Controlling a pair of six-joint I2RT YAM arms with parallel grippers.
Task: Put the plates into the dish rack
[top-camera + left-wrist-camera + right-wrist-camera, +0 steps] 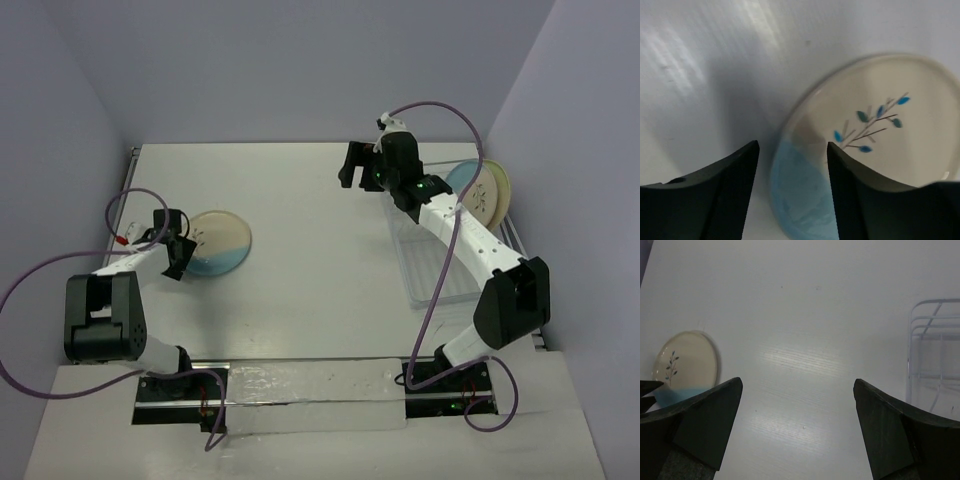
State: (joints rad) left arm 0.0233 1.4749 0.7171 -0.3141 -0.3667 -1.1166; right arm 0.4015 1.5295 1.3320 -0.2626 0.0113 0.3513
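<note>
The left hand (pixel 792 146), part open, straddles the rim of the part-blue plate (pixel 900 150) at lower centre; right hand (pixel 798 382) gapes wide, empty

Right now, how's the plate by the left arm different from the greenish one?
The left plate lies flat on the table; the greenish plate stands tilted in the dish rack. The left plate is part blue, the greenish plate part green. Both are round and cream.

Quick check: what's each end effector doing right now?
Left end effector: open, astride the rim of the blue-edged plate, not yet clamped.
Right end effector: open, holding nothing.
</note>
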